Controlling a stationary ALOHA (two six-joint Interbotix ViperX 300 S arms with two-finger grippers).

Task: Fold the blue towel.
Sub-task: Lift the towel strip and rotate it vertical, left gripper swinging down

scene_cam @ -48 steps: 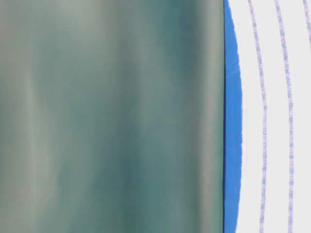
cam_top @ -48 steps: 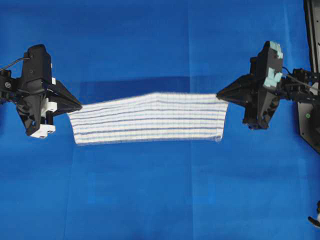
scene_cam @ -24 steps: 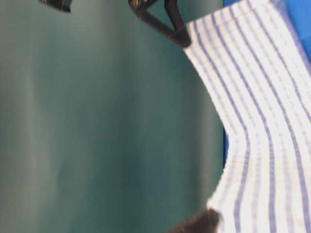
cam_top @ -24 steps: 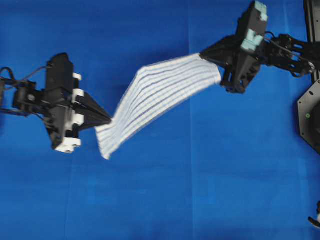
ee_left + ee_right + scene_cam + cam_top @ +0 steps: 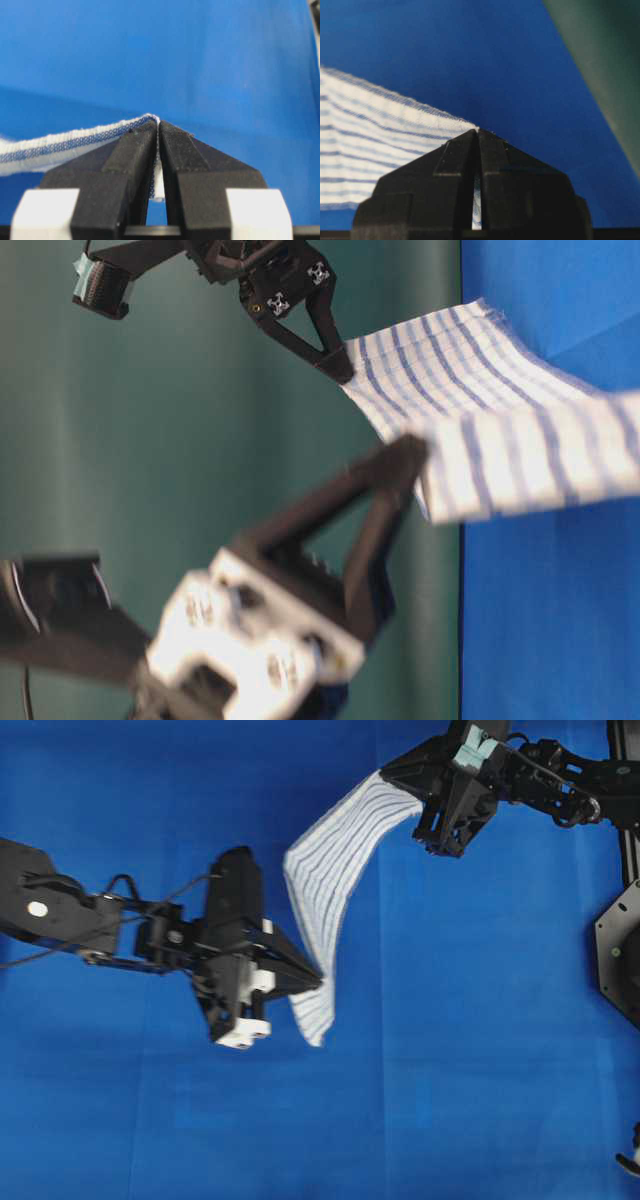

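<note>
Over the blue table covering (image 5: 480, 1080), the left arm reaches in from the left edge of the overhead view, its left gripper (image 5: 318, 984) pointing right at the lower end of the blue-striped white towel (image 5: 325, 880). The right arm stretches along the top edge, and its right gripper (image 5: 384, 768) points left at the towel's upper end. A second ago the two grippers faced each other level across the covering with the towel pulled flat and wide between them; now the left one has come toward the middle and the right one has swung up to the top, so the towel hangs as a narrow, twisted band running from upper right to lower left. Both sets of jaws are closed tight, each pinching a corner of the towel, as the wrist views show.
</note>
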